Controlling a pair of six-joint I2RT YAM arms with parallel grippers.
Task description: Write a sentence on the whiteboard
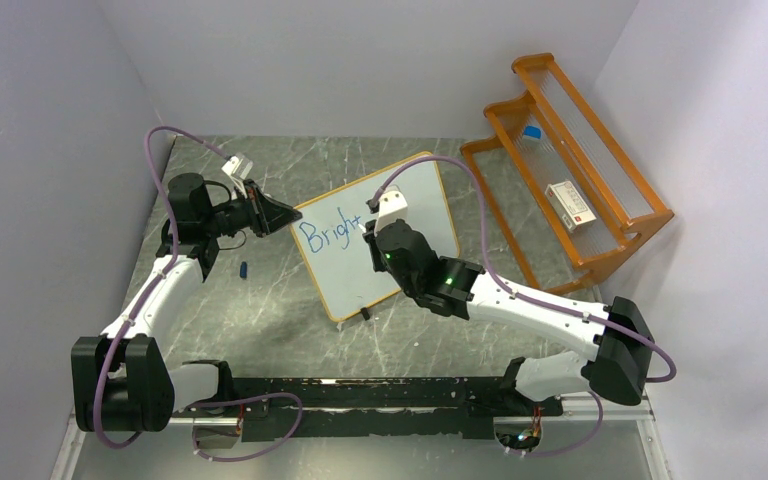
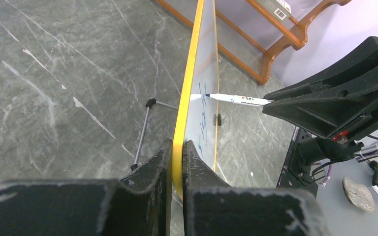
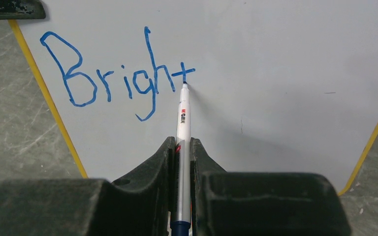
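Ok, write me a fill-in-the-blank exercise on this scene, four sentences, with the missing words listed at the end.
1. The lettering reads ___.
2. The lettering's colour is ___.
3. The right gripper holds a marker whose tip rests at the letter ___.
4. The left gripper is shut on the edge of the ___.
Missing words: Bright; blue; t; whiteboard.

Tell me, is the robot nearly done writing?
Not yet. Done: one blue word, "Bright", is on the board. In hand: the right gripper holds the pen, tip at the "t", while the left gripper clamps the board's edge. Left: the rest of the sentence; most of the board is blank.
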